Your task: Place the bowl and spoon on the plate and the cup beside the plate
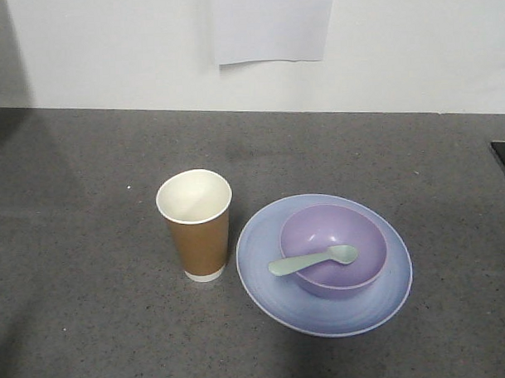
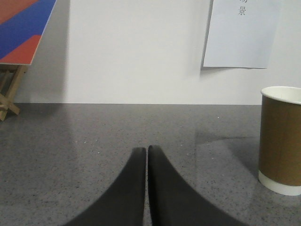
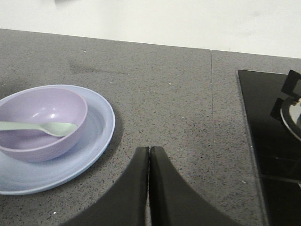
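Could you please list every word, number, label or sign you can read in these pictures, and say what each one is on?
"景": on the white paper sheet taped to the wall, left wrist view. A character above it is cut off by the frame edge and cannot be read.
The same sheet in the front view shows no readable text.
The cup, plate, bowl and spoon bear no print.

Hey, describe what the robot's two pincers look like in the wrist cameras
Both look alike: the left pincer and right pincer each show two matte black fingers, broad at the base and curving to narrow tips. No cables or markings are visible.
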Motion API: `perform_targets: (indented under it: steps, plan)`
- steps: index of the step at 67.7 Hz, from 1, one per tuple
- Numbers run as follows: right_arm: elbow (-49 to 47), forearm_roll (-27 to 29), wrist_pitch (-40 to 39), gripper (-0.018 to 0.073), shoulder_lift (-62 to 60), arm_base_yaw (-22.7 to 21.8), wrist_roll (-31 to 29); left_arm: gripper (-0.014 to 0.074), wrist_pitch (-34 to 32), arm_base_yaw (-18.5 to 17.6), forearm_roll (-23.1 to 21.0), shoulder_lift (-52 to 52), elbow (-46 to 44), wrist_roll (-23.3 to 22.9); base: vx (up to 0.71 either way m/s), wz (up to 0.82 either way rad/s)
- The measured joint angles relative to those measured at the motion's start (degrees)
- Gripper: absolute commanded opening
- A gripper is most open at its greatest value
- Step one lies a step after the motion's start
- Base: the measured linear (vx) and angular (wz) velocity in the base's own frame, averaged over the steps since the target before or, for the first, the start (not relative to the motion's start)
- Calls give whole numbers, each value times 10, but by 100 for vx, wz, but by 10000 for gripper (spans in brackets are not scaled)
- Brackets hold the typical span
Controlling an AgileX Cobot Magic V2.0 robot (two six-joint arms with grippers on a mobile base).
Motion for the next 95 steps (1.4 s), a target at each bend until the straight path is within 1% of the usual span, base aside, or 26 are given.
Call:
perform_targets:
  steps: [16,25,45,53,58,69,73,81,86,95]
  plan:
    - [124,6,-85,-11,-88,0,0,-6,0,0,0,0,0,0,0,0]
    - [171,7,-140,-11,-121,0,0,-6,0,0,0,0,0,0,0,0]
    - [250,16,-248,-11,-129,0,0,-6,0,0,0,0,0,0,0,0]
    - [280,20,-305,-11,-129,0,-1,-6,0,0,0,0,0,0,0,0]
    - [289,27,-335,-11,-129,0,-1,-6,0,0,0,0,0,0,0,0]
    - [289,34,-372,-11,-129,-3,-4,-6,0,0,0,0,0,0,0,0]
    - [289,36,-382,-11,-129,-12,-6,-6,0,0,0,0,0,0,0,0]
    - [289,45,-401,-11,-129,-48,-9,-6,0,0,0,0,0,0,0,0]
    - [289,48,-411,-11,-129,-63,-9,-6,0,0,0,0,0,0,0,0]
    - [289,49,-413,-11,-129,-67,-11,-6,0,0,0,0,0,0,0,0]
